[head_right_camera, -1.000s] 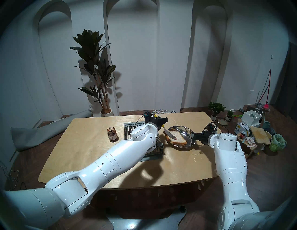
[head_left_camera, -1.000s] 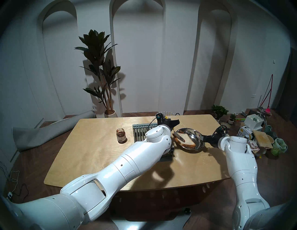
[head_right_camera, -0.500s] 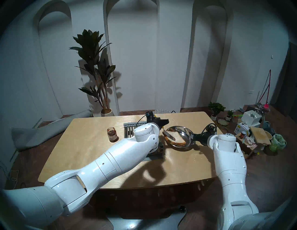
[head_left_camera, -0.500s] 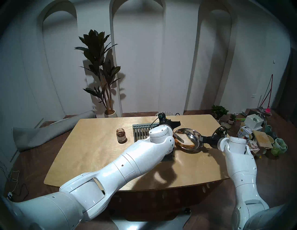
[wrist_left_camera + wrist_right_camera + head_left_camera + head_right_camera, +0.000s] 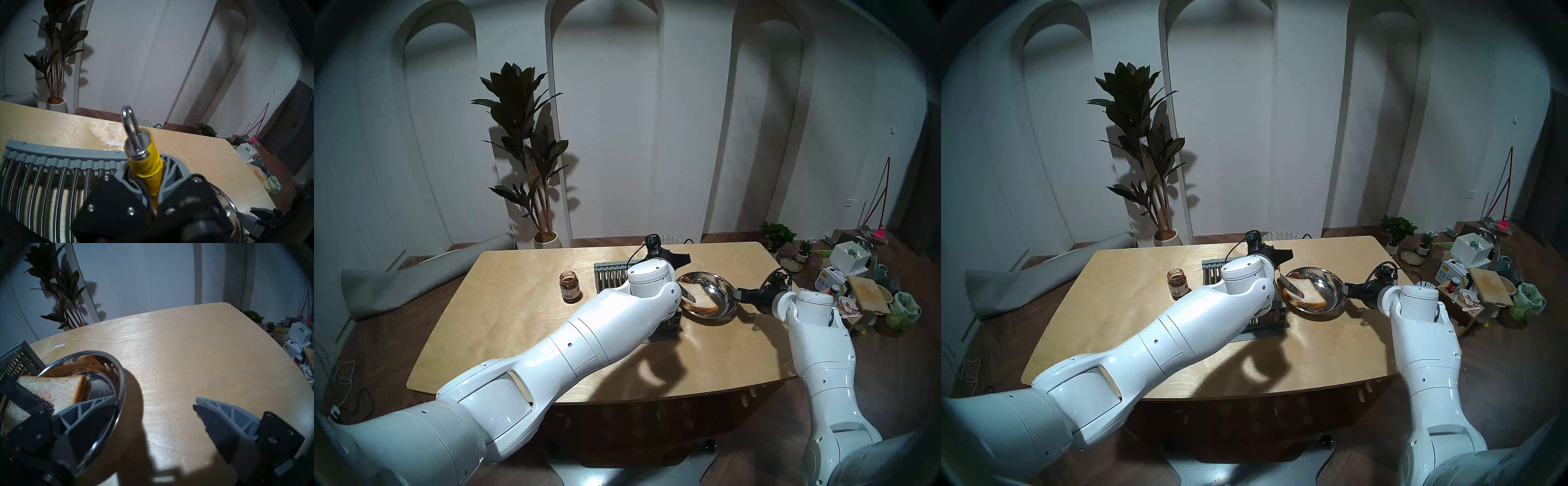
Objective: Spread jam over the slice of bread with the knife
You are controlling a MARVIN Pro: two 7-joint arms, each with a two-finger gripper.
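Spreading is the job right now, so I want the knife [image 5: 1294, 288] to lie flat and low on the slice of bread [image 5: 1309, 292] and slide slowly, so the soft bread does not tear or bunch up. My left gripper [image 5: 153, 195] is squeezed tight around the yellow handle, which sticks up out from between the jaws with a metal ring on its end. The blade points down and away below those jaws and lies over the near-left part of the bread. There is red jam [image 5: 51, 408] on the blade tip and a thin pink smear on the bread beside it, so I judge most of the slice is bare. I should push the jam across toward the far corner with light, even strokes. My right gripper [image 5: 153, 405] has its jaws spread wide apart. One finger [image 5: 88, 410] sits inside the shiny metal bowl [image 5: 121, 378] at its rim and the other hangs over the bare table [image 5: 186, 353], so it is not pinching the bowl. I cannot tell if the inner finger touches the wall. The bowl holds only the one slice. The jar [image 5: 570, 286] stands open, far off to the left of the left jaws, past the grey rack [image 5: 59, 156], with dark jam stuck to its glass.
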